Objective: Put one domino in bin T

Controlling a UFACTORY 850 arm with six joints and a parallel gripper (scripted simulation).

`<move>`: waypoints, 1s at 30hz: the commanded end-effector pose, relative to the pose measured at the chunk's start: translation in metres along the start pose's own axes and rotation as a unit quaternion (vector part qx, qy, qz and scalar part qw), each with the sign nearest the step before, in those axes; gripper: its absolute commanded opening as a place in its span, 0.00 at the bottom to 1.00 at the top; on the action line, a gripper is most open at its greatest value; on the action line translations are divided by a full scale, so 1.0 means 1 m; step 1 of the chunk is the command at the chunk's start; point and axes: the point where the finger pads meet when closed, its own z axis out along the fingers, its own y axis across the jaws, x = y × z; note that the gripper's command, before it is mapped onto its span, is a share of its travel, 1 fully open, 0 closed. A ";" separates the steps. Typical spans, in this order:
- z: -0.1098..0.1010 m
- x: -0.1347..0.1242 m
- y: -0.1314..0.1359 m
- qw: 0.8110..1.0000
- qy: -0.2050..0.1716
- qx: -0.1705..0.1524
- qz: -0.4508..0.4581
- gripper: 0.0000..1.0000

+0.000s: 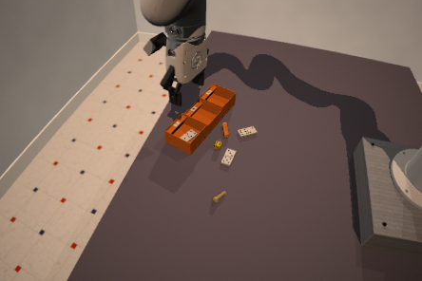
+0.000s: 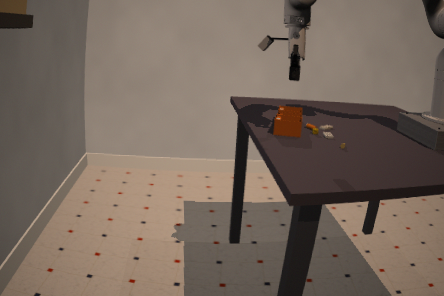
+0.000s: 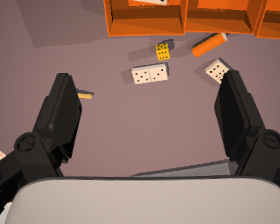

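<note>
My gripper is open and empty. It hangs high above the left edge of the table, beside the orange row of three bins. One white domino lies flat in the end bin nearest the top camera. The bin labels are too small to read. Two more dominoes lie on the table beside the bins, one further back and one nearer; both show in the exterior view.
An orange cylinder and a yellow die lie between the bins and the loose dominoes. A yellow bolt lies further out. The arm's grey base block stands at the right. The table edge runs just left of the bins.
</note>
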 end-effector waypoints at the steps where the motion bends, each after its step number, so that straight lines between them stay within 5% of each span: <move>1: -0.018 0.001 0.000 1.000 0.001 0.000 0.000 1.00; 9: -0.043 0.001 0.000 1.000 0.001 0.000 0.000 1.00; 30: -0.043 0.001 0.000 1.000 0.001 0.000 0.000 1.00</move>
